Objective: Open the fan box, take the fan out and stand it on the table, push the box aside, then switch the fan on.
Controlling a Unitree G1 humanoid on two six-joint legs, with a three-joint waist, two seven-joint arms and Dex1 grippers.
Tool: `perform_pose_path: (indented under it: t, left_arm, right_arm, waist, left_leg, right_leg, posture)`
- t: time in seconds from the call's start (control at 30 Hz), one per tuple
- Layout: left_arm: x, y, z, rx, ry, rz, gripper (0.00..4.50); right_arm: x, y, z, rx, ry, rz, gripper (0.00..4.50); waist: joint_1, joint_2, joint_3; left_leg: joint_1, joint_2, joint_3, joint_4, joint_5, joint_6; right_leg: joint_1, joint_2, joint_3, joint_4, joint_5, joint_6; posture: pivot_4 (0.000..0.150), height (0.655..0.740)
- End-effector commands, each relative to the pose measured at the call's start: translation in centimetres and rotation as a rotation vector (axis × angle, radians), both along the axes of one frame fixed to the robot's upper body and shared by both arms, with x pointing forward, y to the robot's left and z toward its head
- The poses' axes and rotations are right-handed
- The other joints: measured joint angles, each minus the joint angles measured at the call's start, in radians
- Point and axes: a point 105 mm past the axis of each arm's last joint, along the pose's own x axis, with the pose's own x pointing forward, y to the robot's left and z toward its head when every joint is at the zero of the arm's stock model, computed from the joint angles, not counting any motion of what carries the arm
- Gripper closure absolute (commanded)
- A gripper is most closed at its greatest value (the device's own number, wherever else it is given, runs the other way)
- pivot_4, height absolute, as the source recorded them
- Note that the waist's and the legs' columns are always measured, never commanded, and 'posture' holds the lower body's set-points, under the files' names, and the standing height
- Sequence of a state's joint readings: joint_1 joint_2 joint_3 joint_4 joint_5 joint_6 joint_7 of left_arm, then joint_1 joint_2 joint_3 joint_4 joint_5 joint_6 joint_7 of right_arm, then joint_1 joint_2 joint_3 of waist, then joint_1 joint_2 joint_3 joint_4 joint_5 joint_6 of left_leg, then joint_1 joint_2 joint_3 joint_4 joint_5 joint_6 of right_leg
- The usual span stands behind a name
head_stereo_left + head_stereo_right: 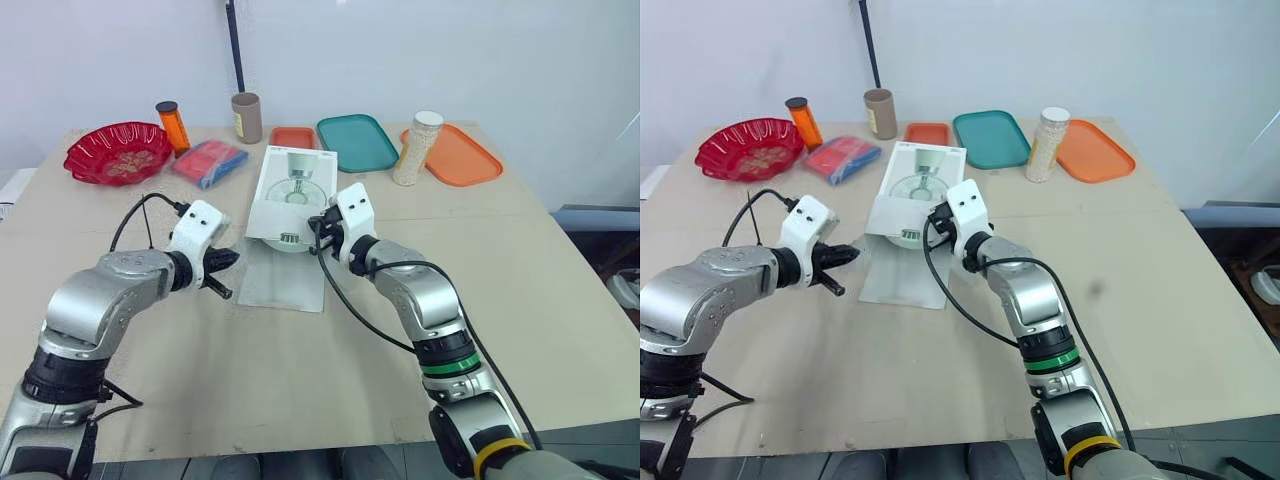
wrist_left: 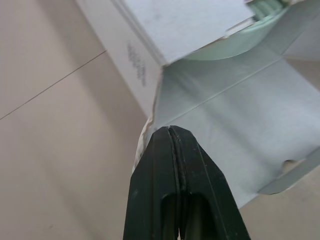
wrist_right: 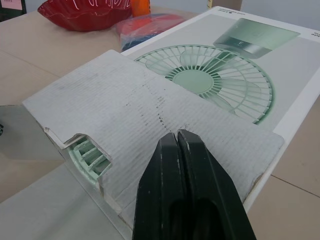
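Lying flat on the table (image 1: pixel 300 390), the fan box (image 1: pixel 297 180) runs its long axis away from the robot, open mouth facing the arms, its flap (image 1: pixel 285 282) spread on the tabletop. The green fan (image 3: pixel 85 152) peeks out of that mouth. The right gripper (image 3: pixel 177 137), fingers pressed together, sits right at the mouth. The left gripper (image 1: pixel 226 268), likewise closed, waits beside the flap's left edge.

Lab-like test room: bare white wall (image 1: pixel 420 60), plywood table (image 1: pixel 300 380), scattered plastic trays (image 1: pixel 357 142).
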State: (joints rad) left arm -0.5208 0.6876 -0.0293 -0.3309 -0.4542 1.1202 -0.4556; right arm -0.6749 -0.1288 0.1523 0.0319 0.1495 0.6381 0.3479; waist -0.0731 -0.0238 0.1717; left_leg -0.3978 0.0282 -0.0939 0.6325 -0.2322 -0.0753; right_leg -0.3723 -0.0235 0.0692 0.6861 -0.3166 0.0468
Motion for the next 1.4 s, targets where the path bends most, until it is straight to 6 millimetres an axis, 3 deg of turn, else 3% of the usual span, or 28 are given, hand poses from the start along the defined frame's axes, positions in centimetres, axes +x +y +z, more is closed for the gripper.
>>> perform_pose_path:
  t: [0.03,0.23,0.7,1.07,1.23,1.4]
  left_arm:
    - [0.3,0.4,1.3,0.014,-0.064,0.000,4.50]
    - [1.6,0.3,1.3,0.019,-0.092,0.003,4.50]
    - [4.6,-2.0,1.0,-0.023,-0.154,-0.019,4.50]
    - [4.5,-1.9,-0.1,-0.034,-0.143,-0.003,4.50]
    - [4.0,-0.2,0.4,-0.058,-0.141,0.052,4.50]
    - [1.8,1.5,1.3,-0.125,-0.089,0.069,4.50]
  right_arm:
    - [0.2,-0.6,-1.8,-0.038,0.055,-0.021,4.47]
    - [0.3,-0.5,-1.9,-0.049,0.052,-0.012,4.47]
    - [0.0,0.2,-2.1,-0.117,0.027,0.039,4.47]
    - [0.2,0.7,-1.7,-0.133,0.014,0.059,4.47]
    - [0.3,0.8,-1.6,-0.131,0.015,0.060,4.47]
    - [0.2,0.9,-1.8,-0.132,0.021,0.062,4.47]
  waist:
    - [0.000,0.000,0.000]
    - [0.000,0.000,0.000]
    - [0.001,0.000,0.000]
    - [0.000,0.000,0.000]
    - [-0.002,0.000,0.000]
    - [-0.003,0.000,0.000]
  left_leg:
    - [0.000,0.000,0.000,0.000,0.000,0.000]
    - [0.001,0.000,0.000,0.000,0.000,0.000]
    - [0.000,0.000,0.000,0.000,0.000,0.000]
    - [0.001,0.000,0.000,0.000,0.000,0.000]
    - [0.001,0.000,0.000,0.000,0.000,0.000]
    - [0.000,0.000,0.000,-0.001,0.000,0.000]
  right_leg:
    - [0.000,0.000,0.000,0.000,0.000,0.000]
    - [0.000,0.000,0.000,0.000,0.000,0.000]
    - [0.000,0.000,0.000,0.000,0.000,0.000]
    - [0.001,0.000,0.000,0.000,0.000,0.000]
    - [0.000,0.000,0.000,0.000,0.000,0.000]
    - [0.000,0.000,0.000,0.000,0.000,0.000]
  posture:
    - [0.150,0.7400]
    - [0.150,0.7400]
    - [0.150,0.7400]
    - [0.150,0.7400]
    - [0.150,0.7400]
    - [0.150,0.7400]
